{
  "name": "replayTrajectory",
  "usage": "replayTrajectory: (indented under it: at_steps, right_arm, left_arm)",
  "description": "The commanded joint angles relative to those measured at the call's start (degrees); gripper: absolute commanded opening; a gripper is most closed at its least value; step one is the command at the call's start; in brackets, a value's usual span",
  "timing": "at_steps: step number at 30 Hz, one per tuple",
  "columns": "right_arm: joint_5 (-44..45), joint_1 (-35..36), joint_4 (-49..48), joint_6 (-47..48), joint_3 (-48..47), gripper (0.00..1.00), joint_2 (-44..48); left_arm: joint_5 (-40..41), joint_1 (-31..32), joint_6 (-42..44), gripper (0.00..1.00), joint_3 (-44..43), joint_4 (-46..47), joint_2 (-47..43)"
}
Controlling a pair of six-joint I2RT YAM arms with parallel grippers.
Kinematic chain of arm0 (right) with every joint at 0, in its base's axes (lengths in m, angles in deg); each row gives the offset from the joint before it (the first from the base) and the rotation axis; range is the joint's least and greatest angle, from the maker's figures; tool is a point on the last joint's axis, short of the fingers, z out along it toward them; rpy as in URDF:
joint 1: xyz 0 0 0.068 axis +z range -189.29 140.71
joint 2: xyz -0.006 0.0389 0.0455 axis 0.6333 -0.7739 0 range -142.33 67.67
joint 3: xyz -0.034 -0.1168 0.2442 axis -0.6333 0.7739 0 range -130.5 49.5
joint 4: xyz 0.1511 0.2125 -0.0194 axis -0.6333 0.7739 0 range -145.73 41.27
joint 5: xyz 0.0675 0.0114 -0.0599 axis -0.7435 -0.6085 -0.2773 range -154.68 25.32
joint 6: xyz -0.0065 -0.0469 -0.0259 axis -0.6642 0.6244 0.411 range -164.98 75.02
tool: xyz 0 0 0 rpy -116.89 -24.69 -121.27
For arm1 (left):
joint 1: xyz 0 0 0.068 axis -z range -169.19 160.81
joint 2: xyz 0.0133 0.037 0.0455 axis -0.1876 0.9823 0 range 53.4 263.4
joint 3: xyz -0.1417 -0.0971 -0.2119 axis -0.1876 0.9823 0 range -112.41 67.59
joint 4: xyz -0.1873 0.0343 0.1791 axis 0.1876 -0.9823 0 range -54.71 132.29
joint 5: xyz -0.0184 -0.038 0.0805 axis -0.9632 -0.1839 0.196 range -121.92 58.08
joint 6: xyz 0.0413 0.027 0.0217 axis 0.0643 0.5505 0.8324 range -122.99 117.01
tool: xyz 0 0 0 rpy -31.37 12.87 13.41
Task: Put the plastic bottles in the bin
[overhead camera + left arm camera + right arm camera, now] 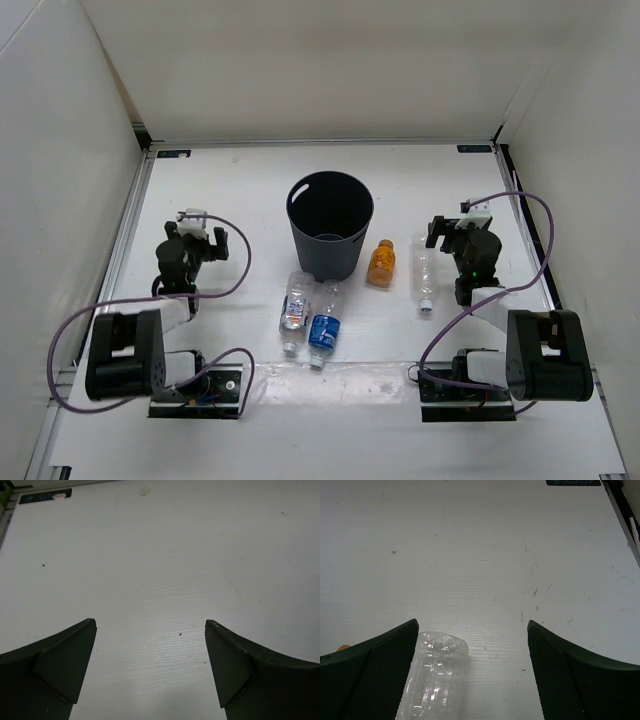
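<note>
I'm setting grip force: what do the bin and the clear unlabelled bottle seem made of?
The bin looks like dark moulded plastic, near-matte: plain, smooth, seamless walls. The clear unlabelled bottle looks like thin glossy transparent plastic: the table shows through, and its faceted base catches highlights. Glass can't be wholly excluded.

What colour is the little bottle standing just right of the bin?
Orange: the short bottle beside the dark bin, clearest in the top external view.
</note>
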Motion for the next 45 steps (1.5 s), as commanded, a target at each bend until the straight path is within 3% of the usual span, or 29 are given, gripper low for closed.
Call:
replayTrajectory:
  at_steps: [1, 6, 9, 10, 14, 15, 16, 17, 20, 21, 22, 25, 28, 33, 34, 37, 40, 45]
  right_arm:
    - [2.0, 1.0, -1.7, 0.2, -1.8, 0.9, 0.0]
    - [4.1, 2.0, -2.5, 0.2, -1.5, 0.9, -0.1]
    - [4.6, 2.4, -2.3, 0.2, -1.6, 0.9, -0.2]
    - [4.9, 2.6, -2.4, 0.2, -1.6, 0.9, -0.1]
    - [11.8, 5.1, -0.4, 2.1, -2.6, 0.9, 2.9]
    - [13.6, 6.2, 8.8, 2.5, -5.1, 0.9, 5.5]
    - [16.8, 8.1, 13.1, 3.6, -8.6, 0.9, 6.7]
    - [16.8, 9.0, 28.2, 5.7, -13.3, 0.9, 10.2]
    - [11.8, 11.6, 44.3, 9.4, -25.5, 0.9, 11.7]
    - [7.7, 12.0, 56.1, 9.9, -34.6, 0.9, 11.4]
    - [6.0, 12.3, 64.9, 8.7, -37.2, 0.9, 11.1]
    - [3.0, 10.3, 79.2, 1.2, -44.6, 0.9, 9.1]
    - [-13.9, 2.1, 83.4, -2.6, -46.3, 0.9, 8.6]
    - [-17.8, -1.3, 87.2, -5.2, -46.8, 0.9, 7.4]
    - [-16.8, -1.1, 88.8, -6.0, -46.5, 0.9, 7.6]
    - [-22.5, -1.2, 91.6, -6.3, -46.1, 0.9, 7.7]
    - [-24.0, -0.7, 92.6, -7.1, -44.4, 0.9, 8.4]
    - [-28.2, -0.3, 93.9, -6.6, -42.4, 0.9, 6.0]
  left_arm:
    - [0.3, 0.1, -0.3, 1.0, -3.8, -8.8, -8.3]
    - [2.3, 0.0, 1.3, 1.0, -7.4, -14.9, -16.4]
    - [7.7, 0.1, -2.4, 1.0, -12.6, -19.3, -19.0]
    - [12.8, 0.1, -10.1, 1.0, -14.2, -20.7, -19.1]
    - [20.2, 0.3, -12.6, 1.0, -28.2, -49.3, -16.6]
    - [24.0, -0.1, -13.9, 1.0, -35.8, -58.5, -15.9]
    - [29.5, -0.3, -20.9, 1.0, -38.1, -62.7, -13.9]
    - [31.7, -0.4, -23.2, 1.0, -42.3, -70.5, -11.7]
    - [32.3, -1.4, -22.8, 1.0, -49.0, -82.8, -6.7]
    - [32.0, -1.2, -22.8, 1.0, -48.7, -82.5, -6.5]
    - [32.1, -1.1, -24.1, 1.0, -47.8, -81.6, -7.1]
    - [29.5, -3.6, -29.6, 1.0, -45.7, -80.3, -10.4]
    - [29.0, -4.5, -32.6, 1.0, -45.6, -81.7, -11.6]
    - [24.2, -4.5, -33.0, 1.0, -43.7, -84.1, -15.6]
    - [25.6, -4.6, -38.9, 1.0, -43.1, -85.6, -16.4]
    - [29.2, -4.5, -45.5, 1.0, -41.6, -91.9, -18.5]
    - [27.2, -4.5, -45.4, 1.0, -38.7, -90.2, -22.0]
    - [17.1, -4.4, -42.8, 1.0, -34.1, -89.0, -26.2]
